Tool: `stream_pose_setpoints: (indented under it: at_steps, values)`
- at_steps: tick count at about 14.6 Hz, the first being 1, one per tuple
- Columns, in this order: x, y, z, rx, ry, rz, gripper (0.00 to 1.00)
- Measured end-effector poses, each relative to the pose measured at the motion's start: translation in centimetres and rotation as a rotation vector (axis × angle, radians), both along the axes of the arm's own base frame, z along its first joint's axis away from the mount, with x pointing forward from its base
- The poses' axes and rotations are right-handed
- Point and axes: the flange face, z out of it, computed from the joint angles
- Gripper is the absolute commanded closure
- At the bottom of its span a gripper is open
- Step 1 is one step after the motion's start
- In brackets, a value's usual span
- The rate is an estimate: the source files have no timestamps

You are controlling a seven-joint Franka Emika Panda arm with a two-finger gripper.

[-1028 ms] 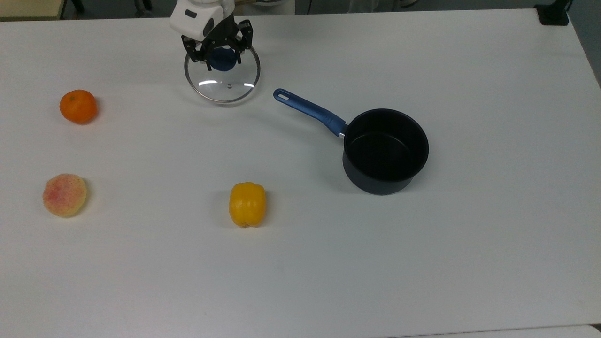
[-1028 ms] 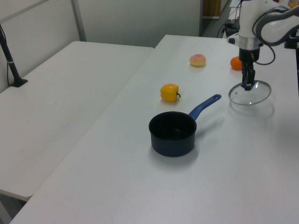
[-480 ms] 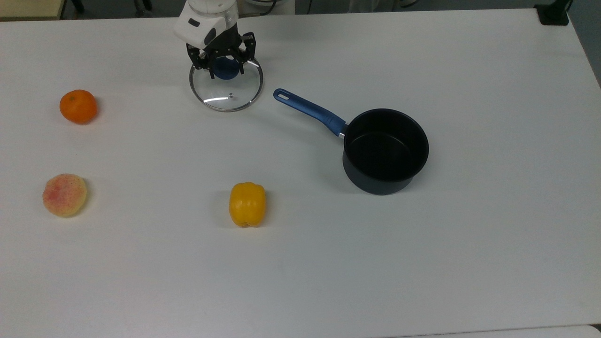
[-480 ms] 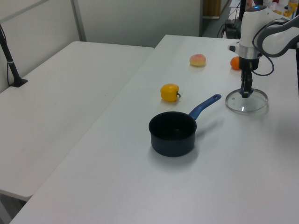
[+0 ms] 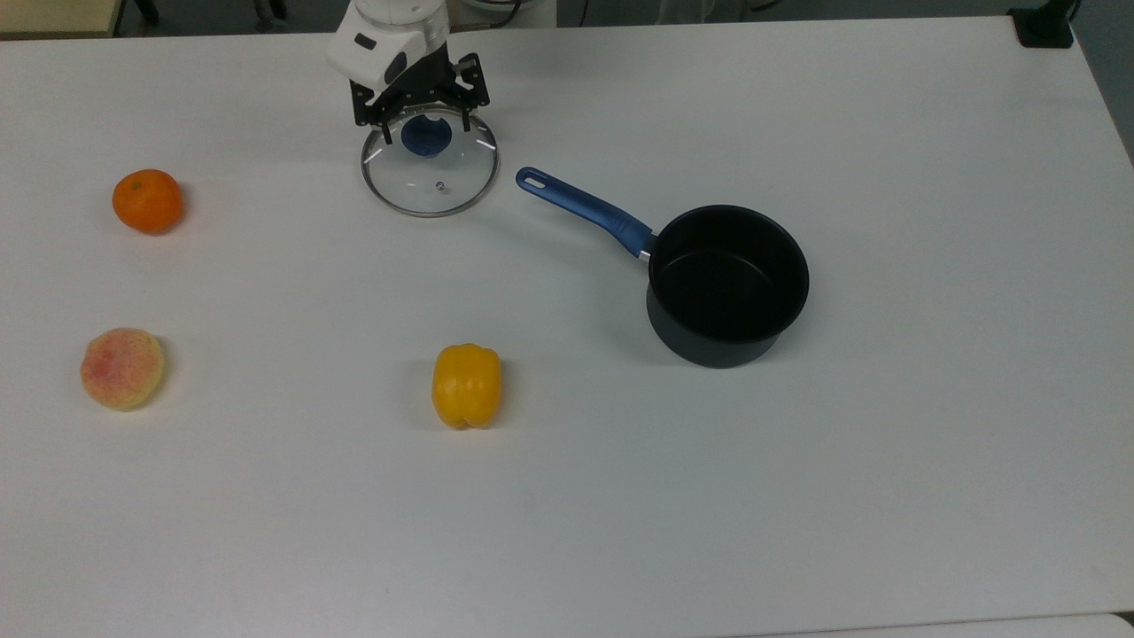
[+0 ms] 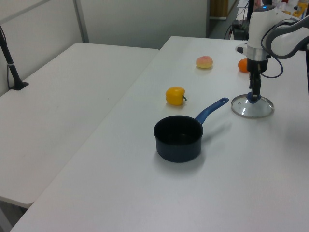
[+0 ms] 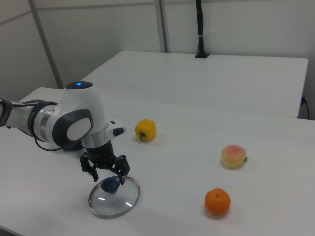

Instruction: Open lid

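The lid (image 5: 434,184) is round clear glass with a metal rim and a blue knob (image 5: 426,137). It lies flat on the white table near the far edge, well apart from the dark saucepan (image 5: 726,283) with its long blue handle (image 5: 585,209). My gripper (image 5: 427,127) stands just above the knob, open, with one finger on each side and not gripping it. In the left view the gripper (image 6: 253,95) points straight down over the lid (image 6: 252,108), beyond the saucepan (image 6: 178,137). In the right view the spread fingers (image 7: 109,175) hover above the knob (image 7: 111,185) and lid (image 7: 115,201).
An orange (image 5: 147,201) and a peach (image 5: 121,368) sit at the top view's left, and a yellow pepper (image 5: 467,385) lies near the middle. The saucepan is empty. A second white table (image 6: 72,96) adjoins at the left view's left.
The gripper lowered the lid onto the table, shifting it slightly toward the top view's bottom, then opened and let go of the knob.
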Motion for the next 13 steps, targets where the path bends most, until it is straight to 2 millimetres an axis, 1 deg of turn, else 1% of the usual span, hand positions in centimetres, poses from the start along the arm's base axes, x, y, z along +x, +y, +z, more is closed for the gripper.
stream_pose_setpoints:
  at_steps: [1,2,4,5,6,8,9,10,11,12,13]
  values:
    - [0.0,0.0,0.4,0.000,0.014,-0.002,0.00]
    - [0.1,-0.1,1.6,0.000,0.039,-0.005,0.00]
    - [0.5,-0.2,5.6,-0.002,0.084,-0.012,0.00]
    - [0.7,-0.2,9.0,-0.003,0.104,-0.017,0.00]
    - [0.9,-0.1,14.3,-0.003,0.113,-0.030,0.00]
    - [0.3,0.3,20.6,0.022,0.122,-0.045,0.00]
    - [-0.2,0.9,24.3,0.051,0.117,-0.045,0.00]
    - [-0.6,1.8,27.0,0.074,0.113,-0.036,0.00]
    - [-0.8,2.5,28.4,0.080,0.110,-0.034,0.00]
    - [-1.0,3.8,30.0,0.083,0.092,-0.048,0.00]
    - [-0.9,4.5,30.6,0.086,0.084,-0.065,0.00]
